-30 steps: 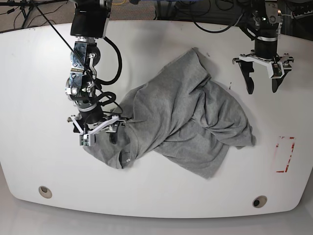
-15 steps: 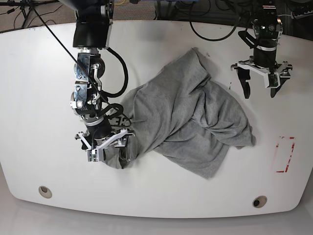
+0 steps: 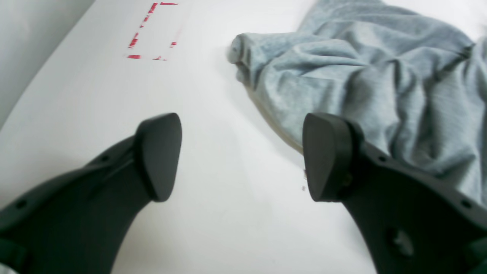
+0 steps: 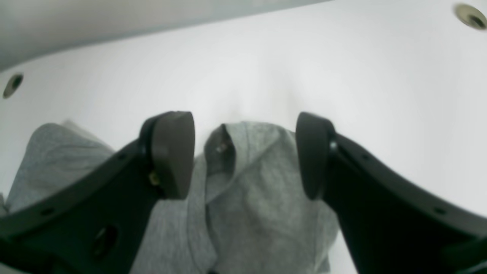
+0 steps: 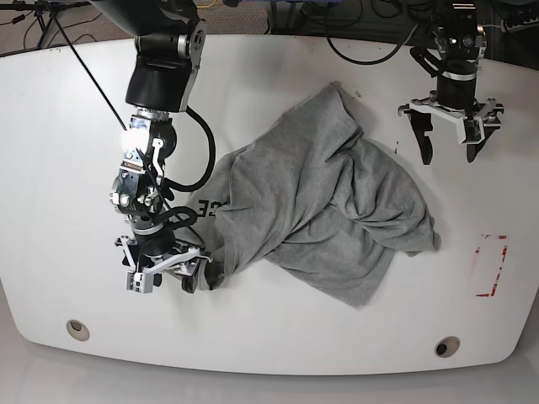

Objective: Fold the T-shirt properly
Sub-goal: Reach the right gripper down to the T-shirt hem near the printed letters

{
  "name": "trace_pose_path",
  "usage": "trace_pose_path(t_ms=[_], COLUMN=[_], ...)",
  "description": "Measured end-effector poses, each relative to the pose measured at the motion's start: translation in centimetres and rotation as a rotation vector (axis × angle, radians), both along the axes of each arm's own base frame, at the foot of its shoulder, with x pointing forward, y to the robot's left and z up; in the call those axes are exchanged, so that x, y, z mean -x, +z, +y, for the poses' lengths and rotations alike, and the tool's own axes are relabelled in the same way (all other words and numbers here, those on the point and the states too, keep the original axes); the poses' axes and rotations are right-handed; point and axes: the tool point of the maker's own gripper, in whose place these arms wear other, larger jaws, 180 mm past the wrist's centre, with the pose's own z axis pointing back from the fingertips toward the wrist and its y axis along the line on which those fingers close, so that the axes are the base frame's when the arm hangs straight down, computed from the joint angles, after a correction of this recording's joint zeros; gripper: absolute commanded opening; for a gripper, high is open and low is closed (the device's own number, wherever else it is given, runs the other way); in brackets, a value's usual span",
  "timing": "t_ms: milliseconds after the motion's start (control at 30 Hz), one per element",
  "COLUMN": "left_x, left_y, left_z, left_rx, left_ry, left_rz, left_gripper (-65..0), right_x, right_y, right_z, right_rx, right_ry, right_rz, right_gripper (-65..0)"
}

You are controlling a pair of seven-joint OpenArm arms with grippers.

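Note:
The heather-grey T-shirt [image 5: 320, 194] lies crumpled across the middle of the white table, with small black letters [image 5: 205, 206] showing at its left edge. My right gripper [image 5: 168, 279] hangs low over the shirt's front-left corner. In the right wrist view the right gripper [image 4: 243, 156] is open and straddles a raised fold of the T-shirt [image 4: 251, 198] without either pad touching it. My left gripper [image 5: 450, 156] hovers at the back right, apart from the shirt. The left wrist view shows the left gripper [image 3: 239, 156] partly open over bare table, the T-shirt [image 3: 361, 76] just beside one finger.
A red dashed rectangle [image 5: 491, 265] is marked on the table at the right, also the red rectangle [image 3: 150, 32] ahead of the left gripper. Two round holes [image 5: 77, 329] [image 5: 447, 346] sit near the table's front edge. Cables run along the back.
My right gripper has moved toward the table's front edge, uncovering the black letters. The left gripper stayed nearly still.

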Motion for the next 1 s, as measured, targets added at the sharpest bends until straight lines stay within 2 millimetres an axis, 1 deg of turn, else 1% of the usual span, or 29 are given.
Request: trace_pose_path(t_ms=[133,233,300,467,533,633,700,1000], left_x=[0.1,-0.3,-0.5,-0.7,-0.6,-0.5,-0.6,-0.4], left_y=[0.0,0.2,0.4,0.6,0.3,0.3,0.3,0.2], left_z=[0.1,0.0,-0.1,-0.3,-0.3,-0.3,-0.2,-0.3], left_rx=[0.002,0.003,0.005,0.005,0.004,0.003,-0.001,0.005], left_ry=[0.006,0.002,-0.002,-0.006,-0.006,-0.006,-0.005,-0.004], left_rz=[-0.001,-0.013,-0.019,-0.036,-0.018,-0.013,-0.014,-0.013], left_gripper=[-18.4,-18.5,-18.5,-18.1,-18.0,-17.9,-17.9,-17.8], right_x=[0.2,-0.8,-1.6,-3.4,-3.6,-3.2,-2.8,-2.1], right_y=[-0.4,-0.2,-0.1,0.4,-0.4,-1.8,-3.0,-6.0], right_z=[-0.5,-1.1,-1.5,-0.5,0.2,1.0,1.9,4.0], right_rx=[-0.028,-0.079,-0.073,-0.111,-0.109,-0.117,-0.125,-0.105], right_ry=[-0.028,-0.050,-0.069,-0.032,-0.016,-0.004,0.010,0.063], right_rz=[0.016,0.020,0.027,0.013,0.039,0.078,0.114,0.177], right_gripper=[-25.1,-25.2,-25.3,-25.0,-24.9,-24.9,-24.9,-24.9])
